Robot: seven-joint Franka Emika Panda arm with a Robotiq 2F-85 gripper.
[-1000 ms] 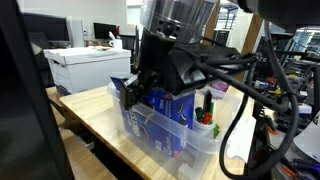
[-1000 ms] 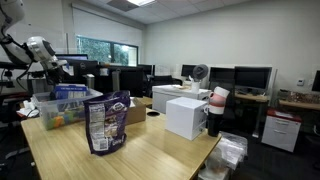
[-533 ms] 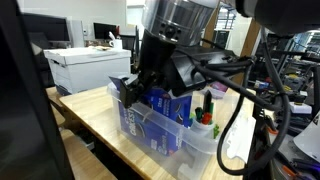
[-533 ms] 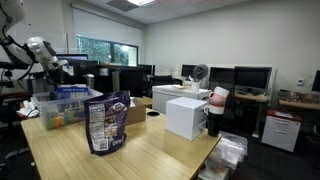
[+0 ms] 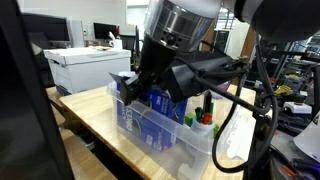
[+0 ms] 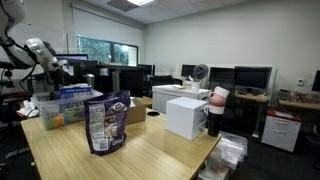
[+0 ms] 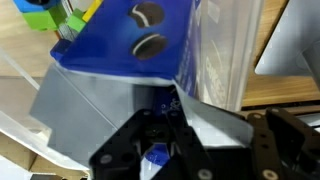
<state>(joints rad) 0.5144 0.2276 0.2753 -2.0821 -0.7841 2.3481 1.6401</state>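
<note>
A blue cookie box [image 7: 115, 40] with pictured sandwich cookies stands in a clear plastic bin [image 5: 150, 135] on the wooden table. In the wrist view my gripper [image 7: 167, 110] is shut on the box's grey opened flap [image 7: 90, 100], and the black fingers [image 7: 150, 130] meet on the flap's edge. Both exterior views show the gripper [image 5: 133, 90] [image 6: 53, 72] at the top of the blue box [image 5: 162, 105] [image 6: 70, 93], inside the bin [image 6: 45, 112]. The arm hides much of the box in an exterior view.
Small coloured things [image 5: 205, 110] stand in the bin beside the box. A dark snack bag [image 6: 107, 122] stands upright on the table, with a cardboard box [image 6: 137, 112] and a white box [image 6: 186, 116] behind it. A white box with a lid [image 5: 85, 65] sits past the table's edge.
The arm has shifted slightly over the bin, still gripping the box flap. The box has tipped a little with it.
</note>
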